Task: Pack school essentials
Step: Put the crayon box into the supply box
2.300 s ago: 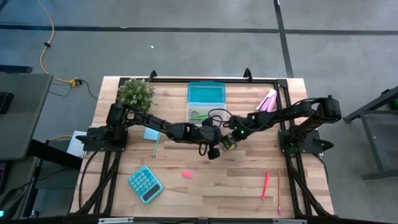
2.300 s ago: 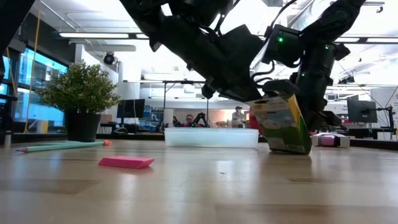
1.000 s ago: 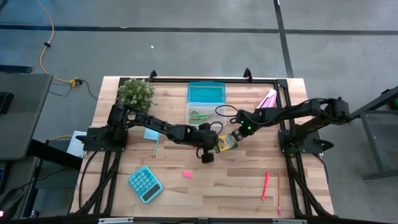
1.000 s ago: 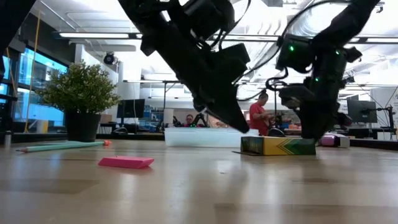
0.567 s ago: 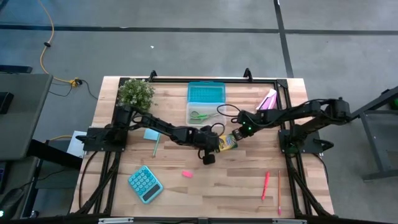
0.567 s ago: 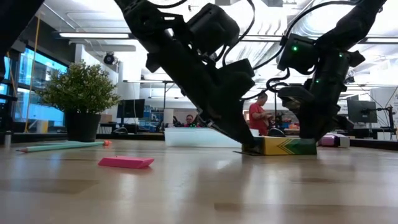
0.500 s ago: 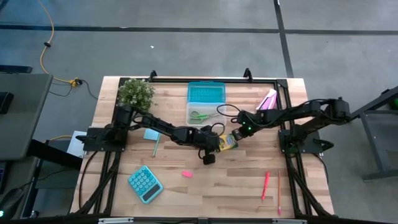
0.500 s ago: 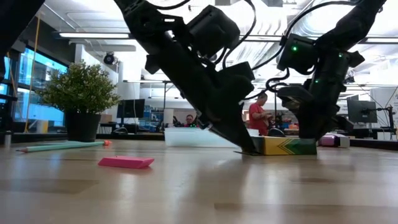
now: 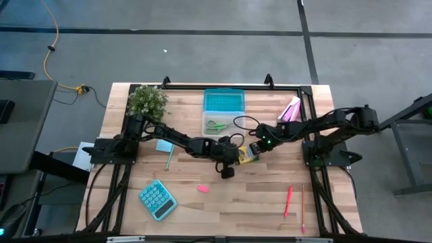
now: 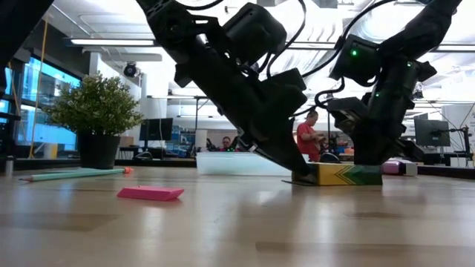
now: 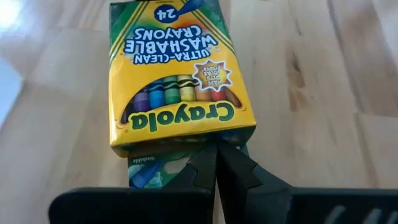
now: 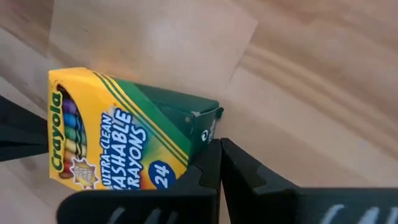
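Note:
The yellow crayon box (image 9: 248, 154) lies flat on the table near its middle, also in the low view (image 10: 341, 173). My left gripper (image 9: 234, 157) is shut at the box's left end, with its tips low at the table (image 10: 298, 173). My right gripper (image 9: 258, 146) is shut at the box's right end. Green-handled scissors (image 9: 216, 125) lie in the clear case (image 9: 210, 116). The pink eraser (image 9: 203, 188), pink-red pen (image 9: 288, 200), thin pencil (image 9: 303, 210), teal pen (image 9: 168, 159) and light-blue note pad (image 9: 163, 145) lie flat on the table. My left gripper touches the crayon box with shut fingertips (image 11: 211, 163) at its left end (image 11: 186, 138), beside a green flap (image 11: 155, 173). The fingers slant down from the table's left, along the box, which lies flat. My right gripper meets the green end's corner (image 12: 208, 124) with shut fingertips (image 12: 214, 158), coming from the right and above.
The case's teal lid (image 9: 224, 101) lies open toward the far edge. A potted plant (image 9: 147, 100) stands at the far left, a teal calculator (image 9: 156, 200) lies near left, and a pink-and-white packet (image 9: 290, 108) is far right. A person shows beyond the table (image 10: 304, 141).
My left gripper has come down until its tips are at the box's left end on the table. The box, upright before and now lying flat, has slid a little toward the table's right. My right gripper has shifted slightly right with it.

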Controlling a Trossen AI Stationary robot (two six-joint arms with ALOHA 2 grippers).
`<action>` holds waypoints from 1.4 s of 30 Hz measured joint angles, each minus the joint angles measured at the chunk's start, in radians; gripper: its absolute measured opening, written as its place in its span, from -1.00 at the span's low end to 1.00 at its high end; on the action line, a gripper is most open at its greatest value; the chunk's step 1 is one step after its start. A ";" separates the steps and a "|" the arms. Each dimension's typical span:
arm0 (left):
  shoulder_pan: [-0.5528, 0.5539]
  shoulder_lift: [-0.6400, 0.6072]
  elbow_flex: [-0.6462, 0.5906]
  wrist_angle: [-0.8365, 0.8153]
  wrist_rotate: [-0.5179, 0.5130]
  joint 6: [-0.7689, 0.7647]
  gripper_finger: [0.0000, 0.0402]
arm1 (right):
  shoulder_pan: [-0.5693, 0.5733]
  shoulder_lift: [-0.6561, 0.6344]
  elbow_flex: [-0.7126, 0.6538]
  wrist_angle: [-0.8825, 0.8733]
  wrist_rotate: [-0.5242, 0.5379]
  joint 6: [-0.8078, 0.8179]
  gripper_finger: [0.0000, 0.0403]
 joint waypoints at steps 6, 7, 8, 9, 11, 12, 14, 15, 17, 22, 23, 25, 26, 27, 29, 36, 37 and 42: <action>0.000 0.000 0.000 0.005 0.003 0.000 -1.00 | 0.007 0.001 0.000 0.002 -0.013 0.008 -1.00; 0.000 0.000 0.000 0.012 0.003 0.000 -1.00 | 0.007 0.001 0.000 0.002 -0.012 0.008 -1.00; 0.000 0.000 0.000 0.021 0.003 0.000 -1.00 | 0.007 0.000 0.000 0.002 -0.012 0.008 -1.00; -0.001 -0.003 0.000 0.029 0.004 -0.001 -1.00 | 0.007 0.000 0.000 0.002 -0.012 0.008 -1.00; -0.001 -0.008 0.010 0.027 0.005 -0.001 -1.00 | 0.007 0.000 0.000 0.002 -0.011 0.008 -1.00; -0.001 -0.008 0.021 0.022 0.009 0.000 -1.00 | 0.007 0.000 0.000 0.002 -0.010 0.008 -1.00; -0.002 -0.008 0.047 0.007 0.014 0.000 -1.00 | 0.007 0.000 -0.001 0.006 -0.009 0.008 -1.00; -0.002 -0.008 0.062 0.004 0.014 0.001 -1.00 | 0.007 0.000 -0.001 0.009 -0.009 0.008 -1.00; -0.005 -0.009 0.093 -0.001 0.014 0.016 -1.00 | 0.008 0.000 -0.002 0.015 -0.009 0.009 -1.00; -0.007 -0.011 0.151 -0.004 -0.019 0.074 -1.00 | 0.008 0.000 -0.003 0.030 -0.010 0.015 -1.00; -0.005 -0.011 0.159 -0.006 -0.026 0.081 -1.00 | 0.009 0.001 -0.003 0.036 -0.013 0.016 -1.00; -0.004 -0.011 0.178 -0.013 -0.042 0.093 -1.00 | 0.009 0.001 -0.003 0.049 -0.021 0.020 -1.00; -0.004 -0.011 0.186 -0.021 -0.047 0.103 -1.00 | 0.009 0.001 -0.003 0.058 -0.028 0.024 -1.00; -0.004 -0.011 0.193 -0.027 -0.049 0.115 -1.00 | 0.009 0.001 -0.003 0.069 -0.034 0.026 -1.00; -0.003 -0.011 0.202 -0.028 -0.051 0.134 -1.00 | 0.009 0.000 -0.002 0.102 -0.046 0.030 -1.00; 0.002 -0.011 0.200 -0.026 -0.055 0.139 -1.00 | 0.009 -0.001 0.000 0.129 -0.035 0.048 -1.00; 0.002 -0.011 0.200 -0.026 -0.055 0.139 -1.00 | 0.008 -0.001 0.000 0.128 -0.034 0.044 -1.00; 0.010 -0.011 0.200 -0.026 -0.067 0.139 -1.00 | -0.008 -0.010 0.000 0.115 -0.002 0.034 -1.00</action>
